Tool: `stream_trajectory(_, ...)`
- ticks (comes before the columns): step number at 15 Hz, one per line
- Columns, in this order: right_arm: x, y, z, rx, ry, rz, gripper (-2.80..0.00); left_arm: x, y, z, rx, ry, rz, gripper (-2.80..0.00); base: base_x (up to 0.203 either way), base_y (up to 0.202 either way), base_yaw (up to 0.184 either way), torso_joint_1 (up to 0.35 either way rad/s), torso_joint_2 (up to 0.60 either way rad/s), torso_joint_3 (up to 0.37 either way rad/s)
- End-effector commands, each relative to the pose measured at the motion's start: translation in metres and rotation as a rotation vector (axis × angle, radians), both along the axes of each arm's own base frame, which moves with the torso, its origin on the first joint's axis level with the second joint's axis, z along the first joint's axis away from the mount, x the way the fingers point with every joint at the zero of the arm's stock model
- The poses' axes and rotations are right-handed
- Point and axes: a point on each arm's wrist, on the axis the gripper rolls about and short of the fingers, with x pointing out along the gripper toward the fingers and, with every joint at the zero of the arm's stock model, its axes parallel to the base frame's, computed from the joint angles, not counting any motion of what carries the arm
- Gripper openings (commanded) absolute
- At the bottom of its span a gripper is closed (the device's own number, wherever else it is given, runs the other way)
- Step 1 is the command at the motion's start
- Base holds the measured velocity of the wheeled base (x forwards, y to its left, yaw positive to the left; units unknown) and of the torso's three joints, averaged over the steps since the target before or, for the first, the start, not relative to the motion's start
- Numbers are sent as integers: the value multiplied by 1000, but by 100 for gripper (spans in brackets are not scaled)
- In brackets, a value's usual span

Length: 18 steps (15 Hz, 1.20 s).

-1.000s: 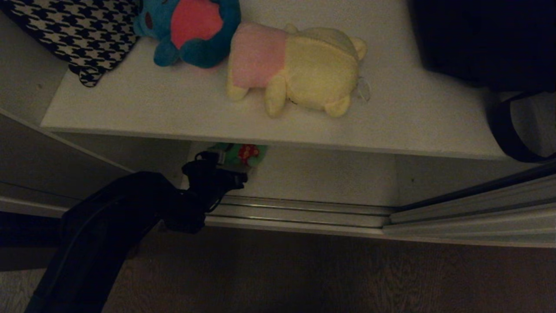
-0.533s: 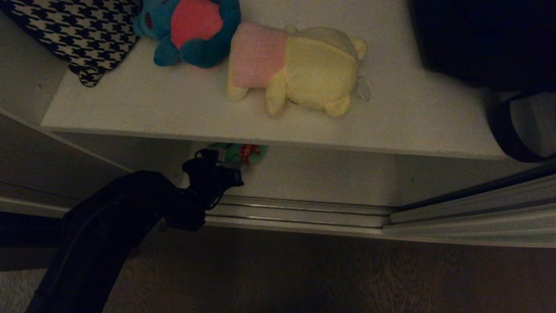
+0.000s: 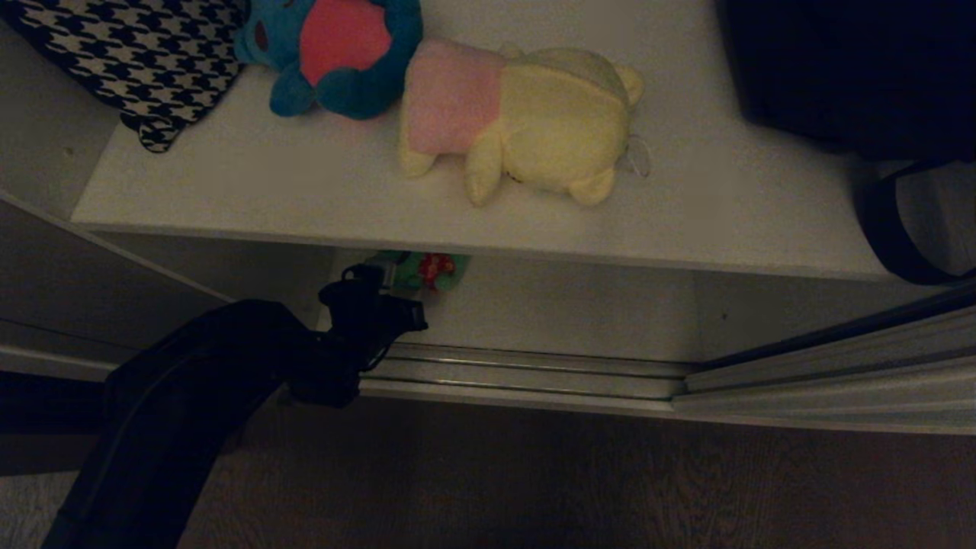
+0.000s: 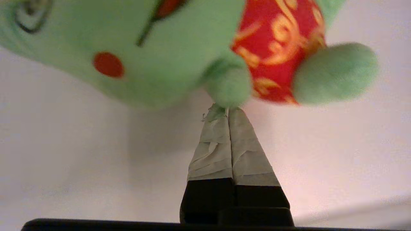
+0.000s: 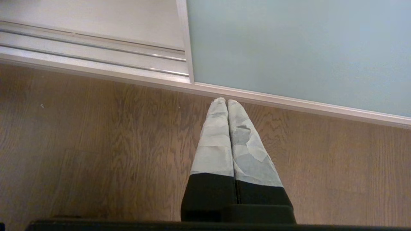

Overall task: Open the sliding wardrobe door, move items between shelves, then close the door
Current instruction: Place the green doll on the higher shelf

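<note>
The green plush toy (image 3: pixel 431 270) with a red patterned front (image 4: pixel 179 48) lies on the lower shelf (image 3: pixel 579 305), mostly hidden under the upper shelf (image 3: pixel 305 198). My left gripper (image 3: pixel 393 279) reaches in under that board. In the left wrist view the left gripper (image 4: pixel 228 108) has its taped fingers pressed together, the tips pinching the end of one small green limb. On the upper shelf lie a blue toy with a pink belly (image 3: pixel 335 53) and a cream-yellow and pink toy (image 3: pixel 534 114). The sliding wardrobe door (image 5: pixel 289 48) stands slid to the right. My right gripper (image 5: pixel 227 101) hangs shut over the wooden floor, holding nothing.
A black strapped bag (image 3: pixel 839 69) fills the upper shelf's right end and a houndstooth cloth (image 3: pixel 137 53) its left end. The ribbed metal floor track (image 3: pixel 534 370) runs along the wardrobe's front. The door's pale frame (image 3: pixel 839 358) crosses the right side.
The left gripper's fingers have closed at the green toy under the upper shelf. The arm has barely shifted and the toys on the upper shelf have not moved.
</note>
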Motion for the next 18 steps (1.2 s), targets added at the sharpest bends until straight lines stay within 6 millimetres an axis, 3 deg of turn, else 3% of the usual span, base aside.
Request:
stream_trajectory(1, 0, 0, 0, 0, 0, 0, -280, -14, 2, 12, 3, 16, -35, -280, 0, 0, 0, 0, 0, 0)
stream_trajectory(6, 0, 0, 0, 0, 1, 0, -280, -36, 6, 28, 8, 42, -61, -280, 0, 0, 0, 0, 0, 0)
stream_trajectory(11, 0, 0, 0, 0, 0, 0, -280, -27, 5, 31, 11, 7, -48, -280, 0, 0, 0, 0, 0, 0)
stream_trajectory(12, 0, 0, 0, 0, 0, 0, -280, -25, 4, 28, 13, 6, -47, 0, 0, 0, 0, 0, 0, 0)
stream_trajectory(18, 0, 0, 0, 0, 0, 0, -280, -14, 2, 10, 15, 22, -50, 0, 0, 0, 0, 0, 0, 0)
